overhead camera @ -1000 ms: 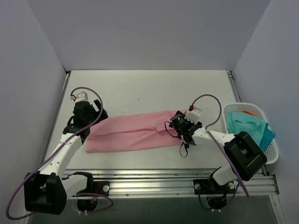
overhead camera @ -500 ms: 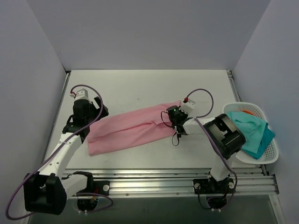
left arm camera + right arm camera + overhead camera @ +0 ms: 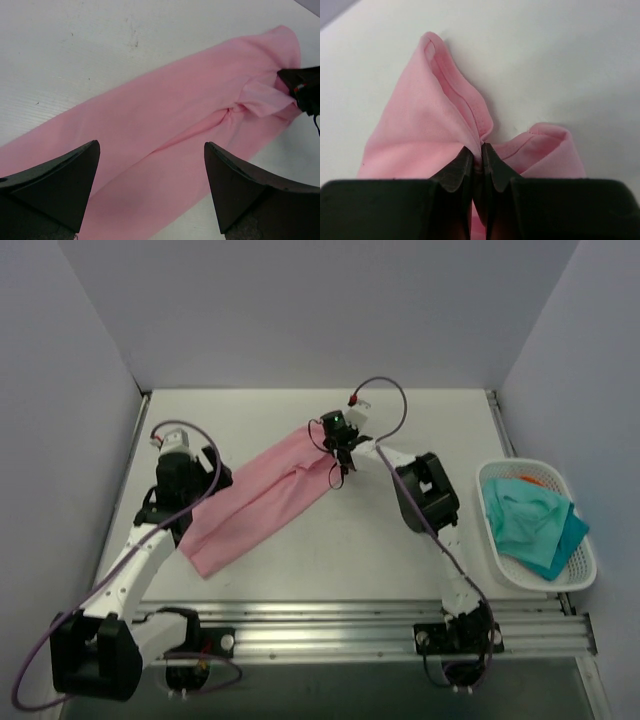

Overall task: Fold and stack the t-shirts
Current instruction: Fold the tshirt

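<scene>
A light pink t-shirt (image 3: 255, 505), folded into a long strip, lies slantwise on the white table from near left to far middle. My right gripper (image 3: 335, 438) is shut on its far end. In the right wrist view the fingertips (image 3: 477, 150) pinch a hemmed fold of the pink t-shirt (image 3: 420, 120), which bunches up on both sides of them. My left gripper (image 3: 200, 495) hangs open over the strip's left part. Its wide-apart fingers (image 3: 151, 145) frame the pink t-shirt (image 3: 165, 115), touching nothing, and the right gripper (image 3: 302, 85) shows at the far end.
A white basket (image 3: 585, 565) stands at the table's right edge with teal cloth (image 3: 530, 525) and something orange in it. A metal rail (image 3: 320, 625) runs along the near edge. Grey walls close in the table on three sides.
My right gripper closed on the t-shirt's right end and dragged it back and to the left. The strip swung from level to slanted. The left arm hardly moved.
</scene>
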Robot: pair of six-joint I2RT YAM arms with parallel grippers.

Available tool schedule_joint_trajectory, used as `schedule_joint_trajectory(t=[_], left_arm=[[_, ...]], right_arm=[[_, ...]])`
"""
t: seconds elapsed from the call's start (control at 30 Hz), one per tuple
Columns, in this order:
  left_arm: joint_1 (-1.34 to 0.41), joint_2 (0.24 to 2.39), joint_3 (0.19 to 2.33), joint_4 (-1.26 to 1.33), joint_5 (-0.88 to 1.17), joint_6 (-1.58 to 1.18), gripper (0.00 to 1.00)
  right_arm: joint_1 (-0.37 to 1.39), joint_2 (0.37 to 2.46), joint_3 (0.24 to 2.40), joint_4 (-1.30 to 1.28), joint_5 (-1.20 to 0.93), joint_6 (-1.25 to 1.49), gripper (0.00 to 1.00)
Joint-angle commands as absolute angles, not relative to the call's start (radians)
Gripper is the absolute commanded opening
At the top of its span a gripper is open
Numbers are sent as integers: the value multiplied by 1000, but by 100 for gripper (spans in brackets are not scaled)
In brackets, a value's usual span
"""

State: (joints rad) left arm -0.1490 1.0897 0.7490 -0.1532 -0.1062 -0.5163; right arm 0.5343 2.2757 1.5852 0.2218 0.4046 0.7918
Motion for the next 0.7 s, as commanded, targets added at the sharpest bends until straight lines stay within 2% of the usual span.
schedule_joint_trajectory(t=[0.0, 0.03, 0.13, 0.17, 0.2, 0.23, 0.27, 0.37, 0.47, 0.6, 0.67], left_arm=[[-152, 1097, 772, -107, -133, -518, 94], [-152, 1098, 772, -107, -140, -517, 94], [-150, 1095, 772, -101, -140, -512, 94], [-149, 1097, 773, -100, -140, -512, 94], [-150, 1098, 775, -98, -138, -512, 94], [-150, 1101, 778, -103, -140, -511, 94], [-150, 1103, 781, -106, -141, -509, 94], [-153, 1098, 781, -115, -140, -508, 94], [-153, 1080, 776, -123, -149, -506, 94], [-153, 1063, 767, -123, -163, -514, 94], [-153, 1058, 767, -130, -173, -515, 94]], right_arm=[[494, 2426, 1903, 69, 385, 717, 0], [486, 2527, 2081, 54, 373, 709, 0], [456, 2701, 2305, 96, 319, 698, 0], [446, 2732, 2389, 186, 274, 699, 5], [439, 2758, 2407, 243, 243, 707, 18], [420, 2790, 2413, 311, 210, 722, 75], [413, 2802, 2408, 439, 149, 745, 99], [400, 2798, 2399, 592, 95, 739, 100], [402, 2636, 2216, 729, 123, 667, 100], [396, 2309, 1688, 888, 298, 609, 100], [394, 2107, 1519, 925, 382, 609, 100]])
